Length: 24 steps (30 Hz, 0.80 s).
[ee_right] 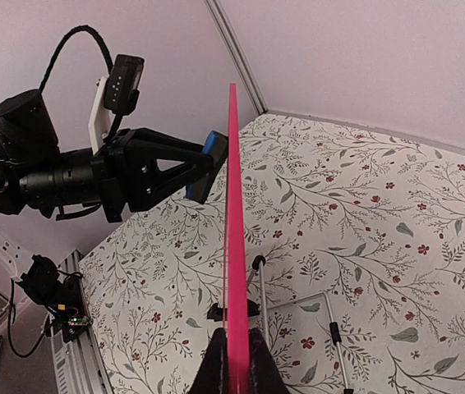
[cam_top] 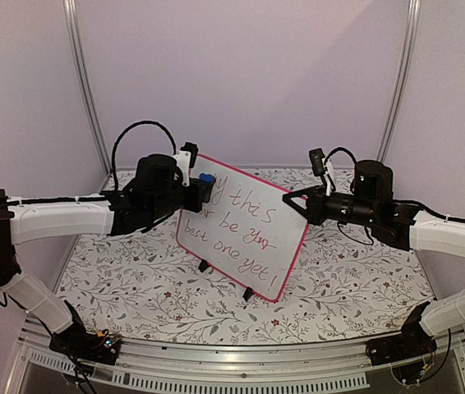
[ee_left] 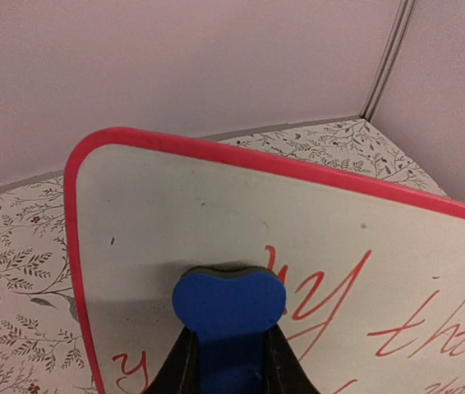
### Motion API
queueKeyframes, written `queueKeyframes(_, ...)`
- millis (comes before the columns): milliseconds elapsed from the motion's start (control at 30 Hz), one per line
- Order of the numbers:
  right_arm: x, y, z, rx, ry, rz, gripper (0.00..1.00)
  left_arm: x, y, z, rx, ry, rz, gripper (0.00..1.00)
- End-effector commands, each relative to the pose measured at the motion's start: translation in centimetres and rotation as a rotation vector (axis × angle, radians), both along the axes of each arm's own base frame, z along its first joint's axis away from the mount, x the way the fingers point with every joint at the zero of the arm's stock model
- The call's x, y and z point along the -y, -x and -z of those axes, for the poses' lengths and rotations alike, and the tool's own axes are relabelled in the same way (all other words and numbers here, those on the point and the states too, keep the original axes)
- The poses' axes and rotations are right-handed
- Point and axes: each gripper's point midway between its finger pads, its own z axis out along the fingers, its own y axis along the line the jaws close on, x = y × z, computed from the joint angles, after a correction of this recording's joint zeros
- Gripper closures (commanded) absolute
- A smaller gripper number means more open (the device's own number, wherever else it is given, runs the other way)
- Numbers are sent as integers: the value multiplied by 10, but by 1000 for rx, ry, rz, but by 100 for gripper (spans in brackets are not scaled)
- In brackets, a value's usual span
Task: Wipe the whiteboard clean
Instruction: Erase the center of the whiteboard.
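The whiteboard (cam_top: 245, 234) is smooth and shiny, its pink frame plastic. The blue eraser (ee_left: 228, 308) looks soft and dull.

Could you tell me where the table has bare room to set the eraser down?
The table is bare at front left, between the left arm and the whiteboard, and at front right, between board and right arm. The middle is crowded: the left gripper holds the eraser to the board, the right gripper clamps its edge.
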Motion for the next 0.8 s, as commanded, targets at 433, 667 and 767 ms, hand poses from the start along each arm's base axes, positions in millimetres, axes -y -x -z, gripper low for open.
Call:
queueKeyframes(433, -18, 41, 41, -58, 110, -195, 100, 17, -6, -35, 79, 10, 27, 86)
queueKeyframes(667, -18, 41, 40, -56, 109, -196, 100, 14, 0, -10, 36, -21, 13, 86)
queueKeyframes(767, -18, 41, 39, -55, 108, -196, 100, 8, 5, 10, 3, -32, 4, 86)
